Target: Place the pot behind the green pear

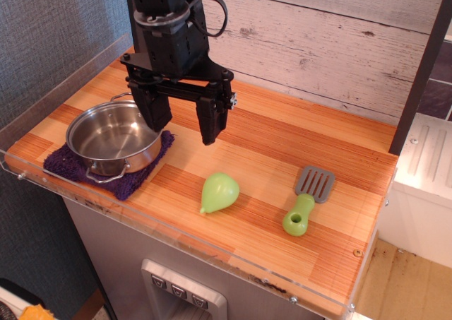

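The shiny steel pot (113, 138) with wire loop handles sits on a purple cloth (134, 177) at the left front of the wooden counter. The light-green pear (218, 192) lies on its side near the front middle, to the right of the pot. My black gripper (183, 128) hangs open and empty above the counter. Its left finger is over the pot's right rim and its right finger is just right of the pot. It is behind and left of the pear.
A grey spatula with a green handle (305, 202) lies right of the pear. A clear plastic rim (176, 236) runs along the counter's front and left edges. A plank wall (339, 44) stands behind, and a dark post (420, 69) at the right.
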`<state>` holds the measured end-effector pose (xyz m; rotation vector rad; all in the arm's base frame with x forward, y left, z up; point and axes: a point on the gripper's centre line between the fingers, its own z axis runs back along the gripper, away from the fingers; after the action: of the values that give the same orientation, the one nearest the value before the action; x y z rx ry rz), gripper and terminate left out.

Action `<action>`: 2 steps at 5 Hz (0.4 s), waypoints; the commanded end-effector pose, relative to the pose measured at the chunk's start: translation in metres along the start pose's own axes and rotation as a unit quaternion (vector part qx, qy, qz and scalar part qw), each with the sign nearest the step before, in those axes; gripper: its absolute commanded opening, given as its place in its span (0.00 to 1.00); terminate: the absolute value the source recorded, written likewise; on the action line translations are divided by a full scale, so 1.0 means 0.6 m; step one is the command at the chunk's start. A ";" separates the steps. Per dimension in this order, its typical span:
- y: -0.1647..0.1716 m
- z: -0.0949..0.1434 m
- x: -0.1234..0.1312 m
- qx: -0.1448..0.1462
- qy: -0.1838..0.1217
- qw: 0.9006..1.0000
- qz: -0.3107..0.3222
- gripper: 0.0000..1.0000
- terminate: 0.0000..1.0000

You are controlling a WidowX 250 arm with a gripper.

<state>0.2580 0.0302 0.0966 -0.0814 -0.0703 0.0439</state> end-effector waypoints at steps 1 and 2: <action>0.029 -0.012 0.028 0.017 0.005 1.000 -0.005 1.00 0.00; 0.028 -0.065 0.043 0.033 0.042 0.998 -0.039 1.00 0.00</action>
<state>0.2807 0.0431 0.0462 -0.0230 0.0534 -0.0421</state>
